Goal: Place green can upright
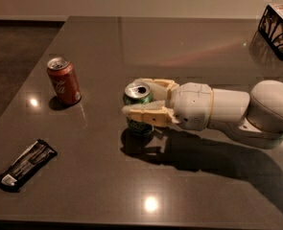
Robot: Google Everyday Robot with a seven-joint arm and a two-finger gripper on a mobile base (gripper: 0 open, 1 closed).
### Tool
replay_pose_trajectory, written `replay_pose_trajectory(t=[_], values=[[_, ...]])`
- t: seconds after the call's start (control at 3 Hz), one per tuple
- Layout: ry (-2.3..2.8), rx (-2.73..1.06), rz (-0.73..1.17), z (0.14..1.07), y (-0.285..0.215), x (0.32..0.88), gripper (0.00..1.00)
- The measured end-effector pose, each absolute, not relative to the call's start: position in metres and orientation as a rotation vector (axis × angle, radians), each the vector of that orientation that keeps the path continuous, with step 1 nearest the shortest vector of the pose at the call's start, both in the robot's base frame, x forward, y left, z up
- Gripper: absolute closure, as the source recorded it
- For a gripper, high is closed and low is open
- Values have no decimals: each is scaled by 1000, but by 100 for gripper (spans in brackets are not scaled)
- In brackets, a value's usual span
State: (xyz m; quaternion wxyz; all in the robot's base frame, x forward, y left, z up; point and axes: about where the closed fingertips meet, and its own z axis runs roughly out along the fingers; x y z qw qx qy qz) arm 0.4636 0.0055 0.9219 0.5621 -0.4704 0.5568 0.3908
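green can (pixel 139 93): upright between the jaws, silver top with pull-tab facing up; the near jaw crosses its side and hides the middle of the label, so only the rim and a low strip of green show.
gripper (pixel 130 96): lying level low over the tabletop (pixel 203 47), jaws wide open around the green can.
can base: merges with its dark shadow; cannot tell whether it rests on the tabletop.
arm (pixel 227 109): pale, running back from the jaws and cut off at the picture edge.
red can (pixel 64 80): upright, out beyond the jaw tips, well apart.
black packet (pixel 26 164): flat, farther beyond the tips, print unreadable.
black wire basket (pixel 279 28): behind the jaws, partly cut off.
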Motion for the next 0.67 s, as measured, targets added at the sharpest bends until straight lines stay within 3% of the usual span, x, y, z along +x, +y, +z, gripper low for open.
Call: replay_pose_trajectory(t=[0.33,0.67], values=[[1309,-1111,921,923,7,463,0],[1309,-1112,921,923,7,463,0]])
